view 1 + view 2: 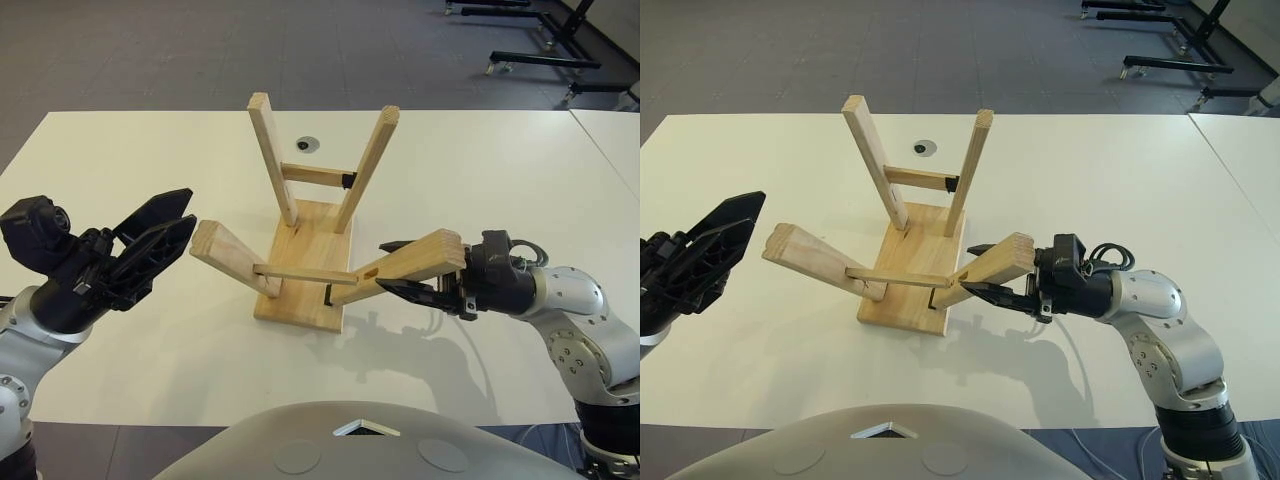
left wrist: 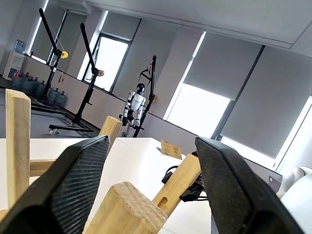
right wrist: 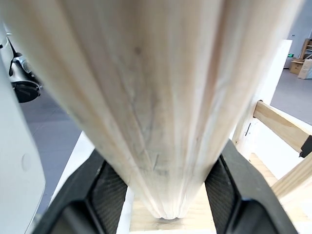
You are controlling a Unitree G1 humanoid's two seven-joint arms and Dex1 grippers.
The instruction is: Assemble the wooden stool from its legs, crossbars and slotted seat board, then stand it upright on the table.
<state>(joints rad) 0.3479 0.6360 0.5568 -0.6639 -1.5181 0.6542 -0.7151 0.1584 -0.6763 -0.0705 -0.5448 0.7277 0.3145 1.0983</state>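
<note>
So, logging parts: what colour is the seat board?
Seat board: pale natural wood; left eye view shows it best.

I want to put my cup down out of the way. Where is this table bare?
Bare: the far left corner of the table, beyond the left gripper; the far right stretch beyond the right gripper; the near strip before the seat board. Crowded: the middle, where the upturned stool stands between the grippers, the right one shut on its near right leg.
</note>
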